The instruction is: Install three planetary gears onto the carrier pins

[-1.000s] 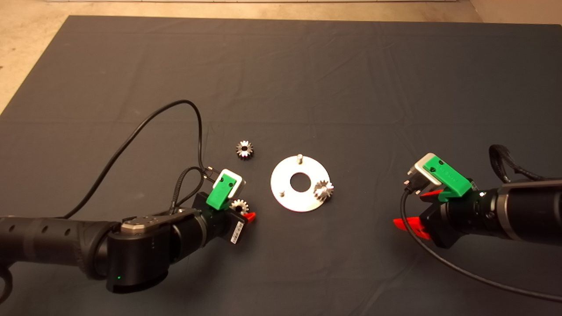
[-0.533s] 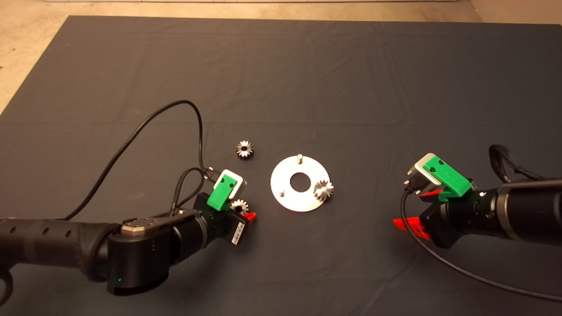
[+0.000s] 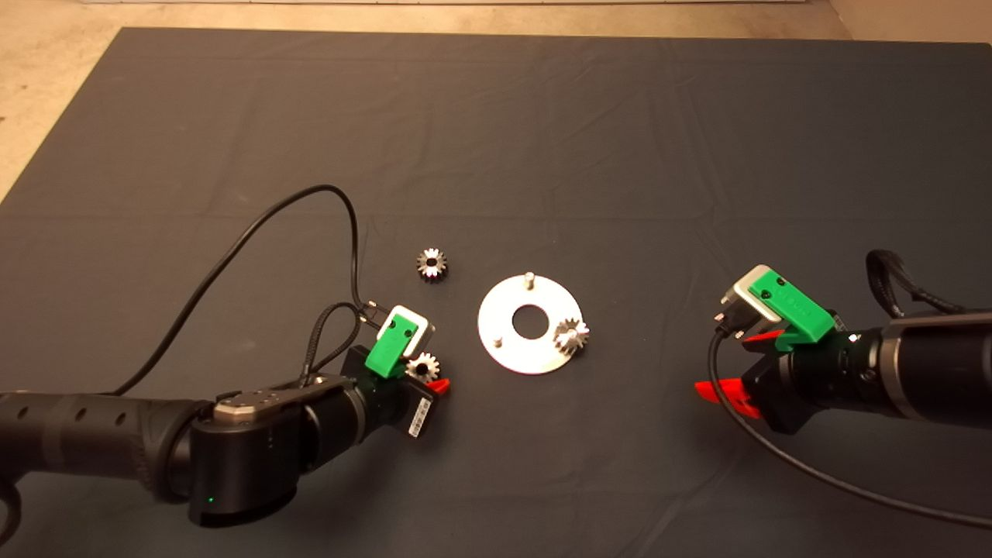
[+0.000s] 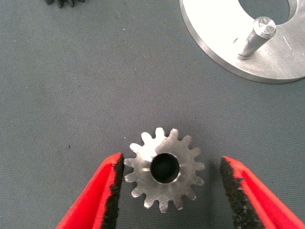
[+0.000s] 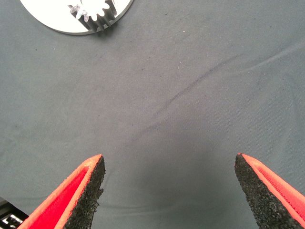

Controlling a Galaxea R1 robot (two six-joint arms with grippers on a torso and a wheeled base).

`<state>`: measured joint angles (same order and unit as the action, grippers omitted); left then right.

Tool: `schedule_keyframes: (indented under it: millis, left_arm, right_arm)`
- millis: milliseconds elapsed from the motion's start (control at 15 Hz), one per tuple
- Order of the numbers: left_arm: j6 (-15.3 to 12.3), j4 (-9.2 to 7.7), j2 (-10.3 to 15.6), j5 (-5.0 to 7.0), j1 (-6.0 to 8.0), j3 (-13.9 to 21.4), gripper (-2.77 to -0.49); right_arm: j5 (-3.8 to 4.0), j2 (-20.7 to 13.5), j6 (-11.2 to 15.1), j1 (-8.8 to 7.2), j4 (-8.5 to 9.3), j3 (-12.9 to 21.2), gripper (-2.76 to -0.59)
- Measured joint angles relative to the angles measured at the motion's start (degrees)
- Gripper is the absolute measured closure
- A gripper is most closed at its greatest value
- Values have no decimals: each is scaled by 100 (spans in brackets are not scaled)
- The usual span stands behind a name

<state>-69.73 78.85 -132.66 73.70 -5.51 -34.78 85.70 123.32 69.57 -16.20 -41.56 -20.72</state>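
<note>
Mat: dark cloth mat (image 3: pixel 496 116), faintly creased; everything I work with sits in its near-middle stretch, well away from all four edges.
Left arm: my left gripper (image 4: pixel 169 183) is low over the mat just left of the disc, fingers apart, straddling a loose gear; one pad (image 4: pixel 114 191) looks to be touching or nearly touching the teeth, the other stands clear.
Right arm: my right gripper (image 5: pixel 169 191) hovers over bare mat to the right of the disc, fingers wide apart, holding nothing.
Carrier disc: flat silver disc (image 3: pixel 511 345) with a central hole, lying flat; I judge it stiff and heavy enough to stay put under a light push.
Gear in hand's reach: this planetary gear (image 4: pixel 164 169) lies flat, bore up. It is small, rigid metal, smooth and likely slippery; I would pinch it across opposite teeth, keeping the bore free and level.
Seated gear: a second gear (image 3: pixel 571 335) already sits on the disc's right-hand pin.
Spare gear: the third gear (image 3: pixel 432 264) lies on the mat beyond the disc's far-left side.
Free pins: a near-left pin (image 4: pixel 255 38) and a far pin (image 3: pixel 528 277) stand bare; the fit looks close, so tilt could jam it.
</note>
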Motion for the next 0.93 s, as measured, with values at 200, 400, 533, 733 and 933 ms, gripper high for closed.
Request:
schedule_keyframes:
  millis: [200, 400, 533, 733, 933]
  left_arm:
    - [0, 28, 0, -22, 0, 0, -123]
    - [0, 34, 0, -24, 0, 0, -123]
    - [0, 67, 0, -24, -30, 0, -123]
    - [0, 139, 0, -24, -101, 0, -123]
    - [0, 158, 0, -24, -113, 0, -112]
  right_arm:
    - [1, 0, 0, -20, 2, 0, -202]
    - [0, 0, 0, -33, 5, 0, -202]
    - [0, 0, 0, -52, 7, 0, -202]
    - [0, -2, 0, -94, 9, 0, -202]
    - [2, 0, 2, -144, 13, 0, -202]
